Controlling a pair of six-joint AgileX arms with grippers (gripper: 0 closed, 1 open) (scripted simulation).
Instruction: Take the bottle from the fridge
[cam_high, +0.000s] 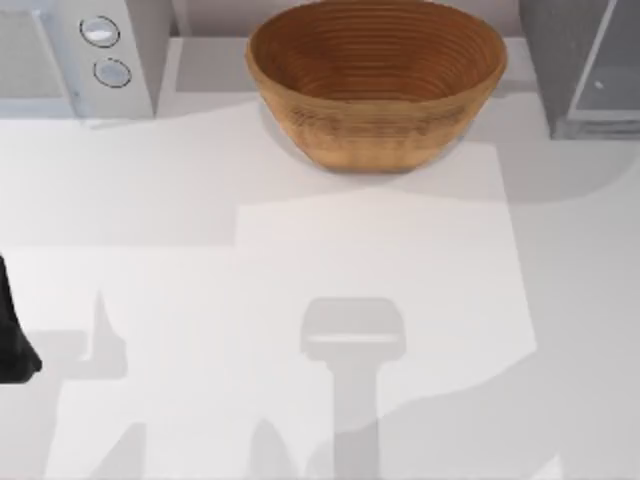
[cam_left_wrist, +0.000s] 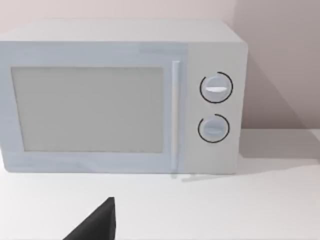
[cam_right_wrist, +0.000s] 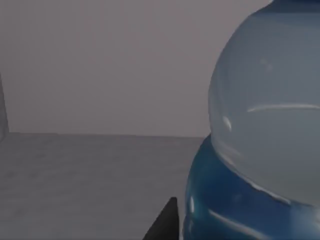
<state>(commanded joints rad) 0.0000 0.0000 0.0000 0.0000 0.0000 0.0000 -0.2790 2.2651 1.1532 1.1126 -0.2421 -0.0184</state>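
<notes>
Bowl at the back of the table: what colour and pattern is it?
The bowl is brown wood with ringed grooves, best seen in the top view.

Bright, even light on the white table (cam_high: 150, 200) – soft grey arm shadows below; the fridge (cam_right_wrist: 100, 175) interior dim, soft-focused.

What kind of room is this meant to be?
Probably a simulated kitchen counter: a white microwave with two knobs, a woven wooden bowl, and a grey fridge stand at the back of a white table.

No readable txt, labels or nos. anywhere, incl. the microwave (cam_left_wrist: 120, 97) knobs.
</notes>
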